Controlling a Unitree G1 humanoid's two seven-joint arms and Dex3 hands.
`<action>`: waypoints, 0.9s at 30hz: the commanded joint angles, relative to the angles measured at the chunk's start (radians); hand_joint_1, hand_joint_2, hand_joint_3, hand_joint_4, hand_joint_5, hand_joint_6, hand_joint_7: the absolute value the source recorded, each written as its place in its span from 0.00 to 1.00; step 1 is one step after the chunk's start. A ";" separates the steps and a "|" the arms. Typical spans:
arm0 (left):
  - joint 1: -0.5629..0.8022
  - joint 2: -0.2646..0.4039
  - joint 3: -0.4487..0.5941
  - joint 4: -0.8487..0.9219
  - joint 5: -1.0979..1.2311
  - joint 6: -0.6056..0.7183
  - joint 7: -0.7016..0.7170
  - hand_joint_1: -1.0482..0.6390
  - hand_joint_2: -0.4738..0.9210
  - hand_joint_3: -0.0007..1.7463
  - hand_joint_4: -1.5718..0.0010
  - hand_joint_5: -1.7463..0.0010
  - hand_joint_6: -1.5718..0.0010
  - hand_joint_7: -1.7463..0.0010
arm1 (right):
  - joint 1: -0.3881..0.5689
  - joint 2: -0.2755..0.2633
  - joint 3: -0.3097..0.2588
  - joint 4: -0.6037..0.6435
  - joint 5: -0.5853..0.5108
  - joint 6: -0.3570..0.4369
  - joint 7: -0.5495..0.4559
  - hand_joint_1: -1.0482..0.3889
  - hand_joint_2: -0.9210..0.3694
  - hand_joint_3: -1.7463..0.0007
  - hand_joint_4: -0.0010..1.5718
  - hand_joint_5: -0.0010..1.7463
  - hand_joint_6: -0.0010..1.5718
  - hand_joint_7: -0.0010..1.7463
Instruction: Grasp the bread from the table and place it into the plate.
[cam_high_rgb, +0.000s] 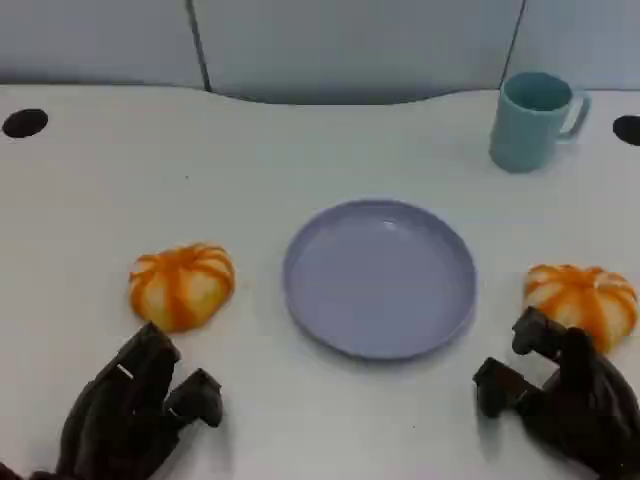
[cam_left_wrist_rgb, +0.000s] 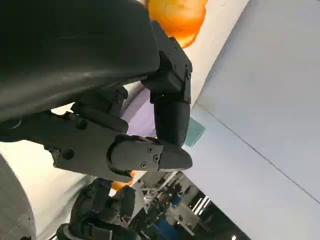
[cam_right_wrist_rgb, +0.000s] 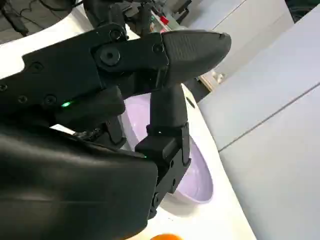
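So the plate (cam_high_rgb: 380, 277) is sitting pretty much dead center on the white table (cam_high_rgb: 250, 160), nothing on it. There are two orange striped bread rolls: the left bread (cam_high_rgb: 182, 285) is lying at about 9 o'clock from the plate, and the right bread (cam_high_rgb: 584, 300) is at about 3 o'clock, both a bit apart from the rim.

The left hand (cam_high_rgb: 135, 410) is hovering low at the near edge, with the left bread just beyond it at roughly 12 to 1 o'clock from the hand. Near, but not touching. Its fingers (cam_left_wrist_rgb: 167, 112) are sticking out loosely spread and holding nothing.

The right hand (cam_high_rgb: 565, 395) is sitting right under the right bread, which is at 12 o'clock from it. Fingertips are just at the roll's near edge, and whether they're actually touching is hard to tell. Its fingers (cam_right_wrist_rgb: 170, 125) are apart too, gripping nothing.

A teal mug (cam_high_rgb: 533, 120) is standing way back at about 1 o'clock from the plate.
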 joint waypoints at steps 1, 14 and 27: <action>0.024 0.010 0.002 -0.039 0.000 0.012 0.004 0.32 1.00 0.12 0.49 0.00 0.65 0.00 | 0.036 -0.013 0.003 -0.025 -0.013 0.010 -0.008 0.32 0.00 0.86 0.50 1.00 0.37 0.97; 0.038 0.012 0.007 -0.058 -0.004 0.029 -0.008 0.34 1.00 0.12 0.50 0.00 0.69 0.00 | 0.067 -0.005 0.011 -0.080 -0.010 0.023 -0.017 0.33 0.00 0.83 0.49 1.00 0.33 1.00; 0.043 0.010 0.003 -0.069 0.000 0.025 -0.006 0.33 1.00 0.13 0.51 0.00 0.68 0.00 | -0.066 -0.054 -0.032 0.092 -0.013 0.008 -0.007 0.37 0.00 0.90 0.43 1.00 0.33 0.94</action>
